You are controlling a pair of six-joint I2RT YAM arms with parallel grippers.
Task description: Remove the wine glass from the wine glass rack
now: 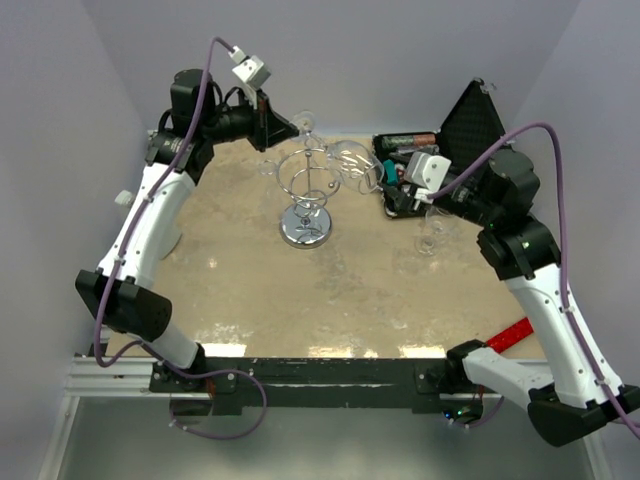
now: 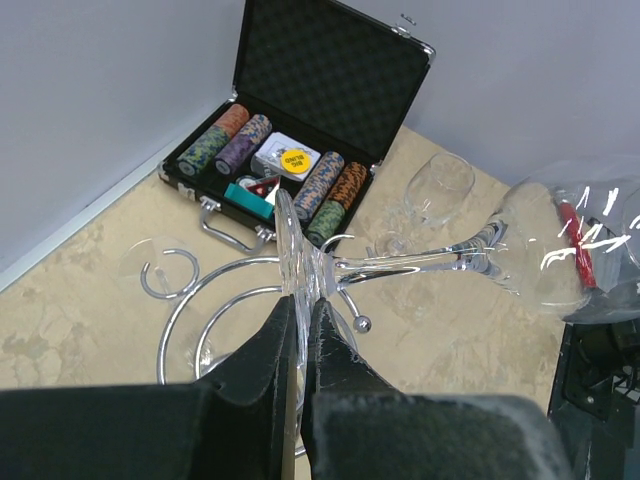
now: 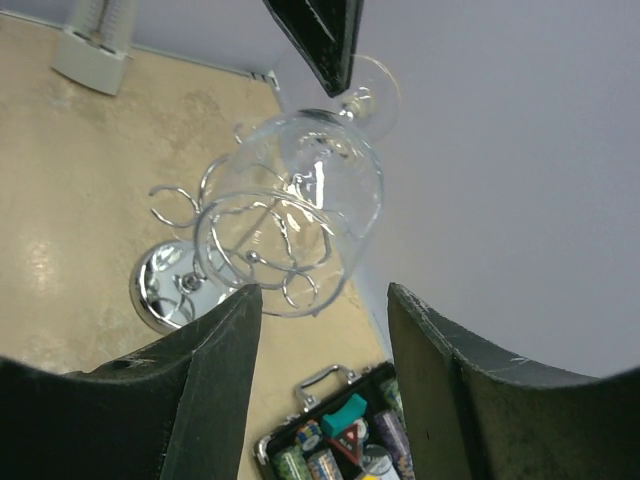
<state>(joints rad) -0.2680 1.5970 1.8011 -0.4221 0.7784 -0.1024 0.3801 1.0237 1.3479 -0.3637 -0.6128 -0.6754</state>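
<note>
The lift-off is under way: the left tool (image 2: 300,305) pinches the foot of the wine glass (image 2: 545,250), held sideways just above the rack (image 2: 215,300). The right tool (image 3: 322,295), half-wide and empty, faces the bowl. Next, the glass needs handing over to the right tool.

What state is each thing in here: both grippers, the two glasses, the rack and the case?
wine glass: lying sideways in the air, held by its foot.
left gripper: shut on the wine glass.
right gripper: open, holding nothing.
wine glass rack: standing upright.
second glass: standing upright, not held.
case: lid open.
</note>
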